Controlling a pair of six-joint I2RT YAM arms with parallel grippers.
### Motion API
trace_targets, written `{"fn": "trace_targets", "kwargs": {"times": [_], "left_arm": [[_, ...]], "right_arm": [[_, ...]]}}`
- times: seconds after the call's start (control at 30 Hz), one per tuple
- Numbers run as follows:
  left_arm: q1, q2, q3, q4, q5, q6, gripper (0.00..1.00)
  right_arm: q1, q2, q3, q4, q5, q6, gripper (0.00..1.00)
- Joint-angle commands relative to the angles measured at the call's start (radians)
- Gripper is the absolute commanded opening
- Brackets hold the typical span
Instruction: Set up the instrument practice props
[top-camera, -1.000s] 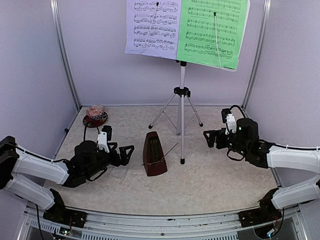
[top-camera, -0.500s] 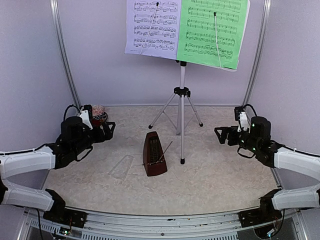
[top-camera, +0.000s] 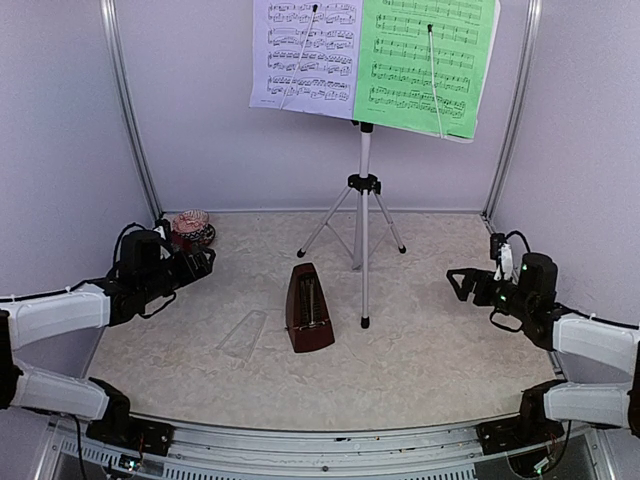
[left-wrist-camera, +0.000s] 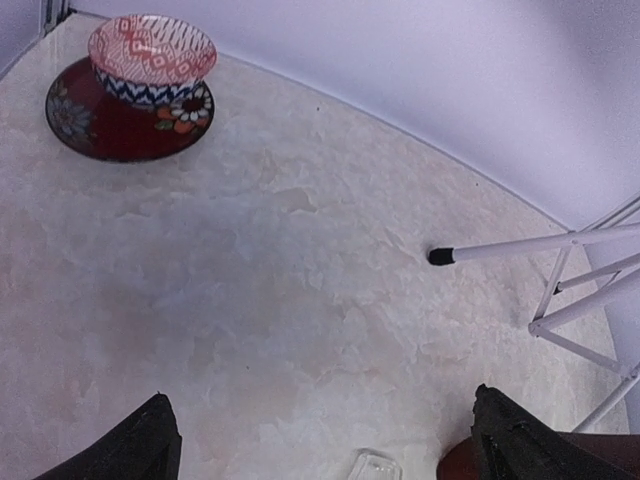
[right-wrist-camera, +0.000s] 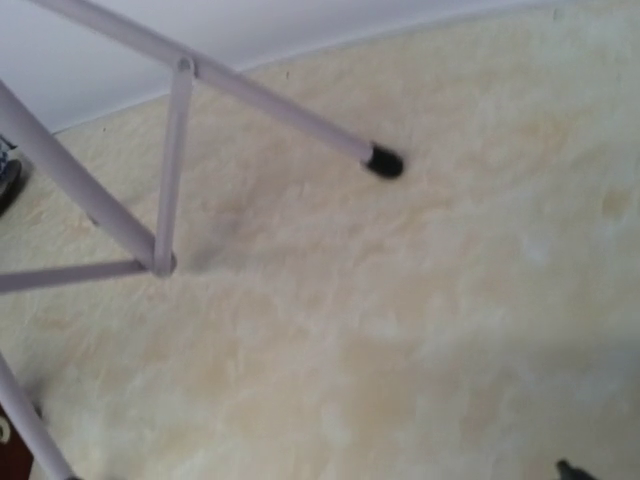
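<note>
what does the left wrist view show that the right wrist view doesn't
Only the left wrist view: a red patterned bowl sitting on a dark floral saucer, a clear plastic piece at the bottom edge, and the open left gripper. Only the right wrist view: the black foot on the stand's right side, close up. Both: the music stand's silver tripod legs, the mottled beige table top and the pale wall.

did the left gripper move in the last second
Yes. The left gripper has drawn away from the metronome, moving left and toward the back. It now sits open near the bowl.
</note>
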Motion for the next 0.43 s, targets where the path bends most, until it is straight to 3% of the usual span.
{"fn": "trace_targets", "kwargs": {"times": [0.0, 0.4], "left_arm": [[0.005, 0.019, -0.060, 0.024, 0.046, -0.053, 0.99], [0.005, 0.026, -0.090, 0.063, 0.027, -0.062, 0.99]], "right_arm": [[-0.015, 0.036, -0.052, 0.115, -0.052, 0.053, 1.00], [-0.015, 0.064, -0.051, 0.137, -0.063, 0.053, 1.00]]}}
